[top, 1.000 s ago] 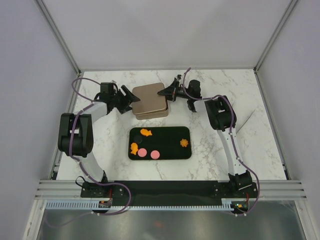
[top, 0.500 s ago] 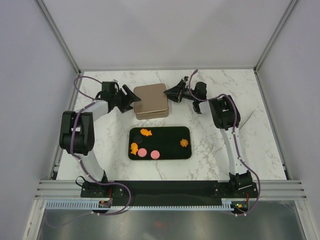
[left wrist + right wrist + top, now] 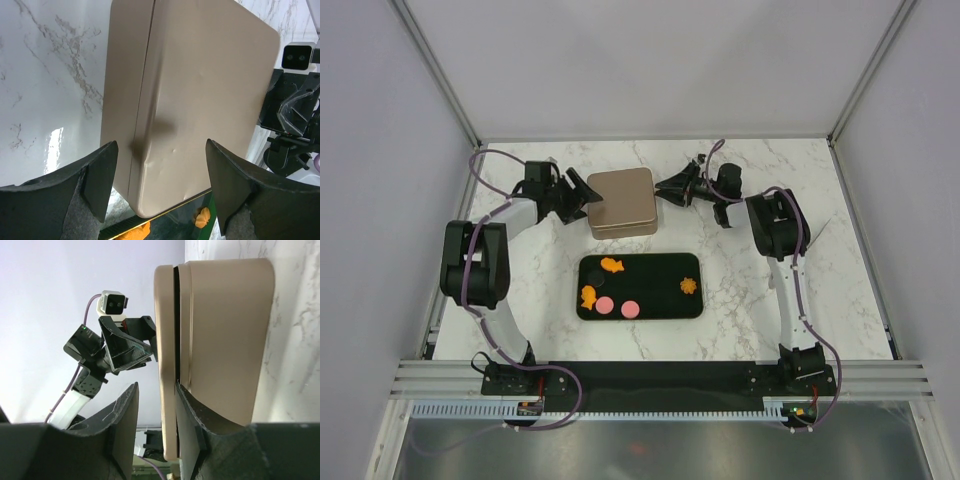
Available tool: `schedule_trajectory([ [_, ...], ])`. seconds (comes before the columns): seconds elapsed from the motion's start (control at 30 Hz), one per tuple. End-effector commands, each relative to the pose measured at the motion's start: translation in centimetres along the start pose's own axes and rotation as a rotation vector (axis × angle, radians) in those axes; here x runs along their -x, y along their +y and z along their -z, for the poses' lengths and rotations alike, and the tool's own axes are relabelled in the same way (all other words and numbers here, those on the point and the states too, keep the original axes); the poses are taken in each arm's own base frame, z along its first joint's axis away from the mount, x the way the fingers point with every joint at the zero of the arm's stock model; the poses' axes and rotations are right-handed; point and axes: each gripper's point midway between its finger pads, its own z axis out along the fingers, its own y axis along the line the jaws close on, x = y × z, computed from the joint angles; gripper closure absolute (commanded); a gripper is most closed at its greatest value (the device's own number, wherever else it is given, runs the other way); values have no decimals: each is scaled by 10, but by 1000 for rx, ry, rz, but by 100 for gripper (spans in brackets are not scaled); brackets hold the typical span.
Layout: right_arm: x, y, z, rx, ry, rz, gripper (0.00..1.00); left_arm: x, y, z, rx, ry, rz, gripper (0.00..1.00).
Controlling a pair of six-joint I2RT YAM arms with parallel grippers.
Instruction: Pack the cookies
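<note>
The left gripper (image 3: 161, 150) stands spread wide at the left edge of the tan tin (image 3: 620, 200), with one corner of the tin between its fingers. At the tin's right edge the right gripper (image 3: 155, 387) is parted narrowly about the rim of the lid (image 3: 165, 340), with a slit of air on one side. The lid lies on the tin, slightly raised at the right, and hides what is inside. Just in front of the tin, a black tray (image 3: 660, 300) holds the cookies (image 3: 611, 265): three orange shapes and two pink discs. The tin and tray sit on a white marble table (image 3: 750, 290) between pale walls (image 3: 380, 200).
</note>
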Motion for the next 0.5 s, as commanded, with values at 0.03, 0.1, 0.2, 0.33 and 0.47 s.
schedule_trajectory([
  [0.03,10,16,16,-23,-40,104,56,6,-7,-4,2,-5,-63,22],
  [0.1,13,11,21,-42,-52,104,56,6,-7,-5,16,-6,-74,22],
  [0.2,13,11,23,-61,-56,137,54,5,-7,-6,30,0,-87,22],
  [0.33,14,7,25,-163,-69,190,50,4,-7,-6,44,1,-98,22],
  [0.47,13,2,26,-313,-72,292,46,3,-3,-7,79,13,-106,22],
])
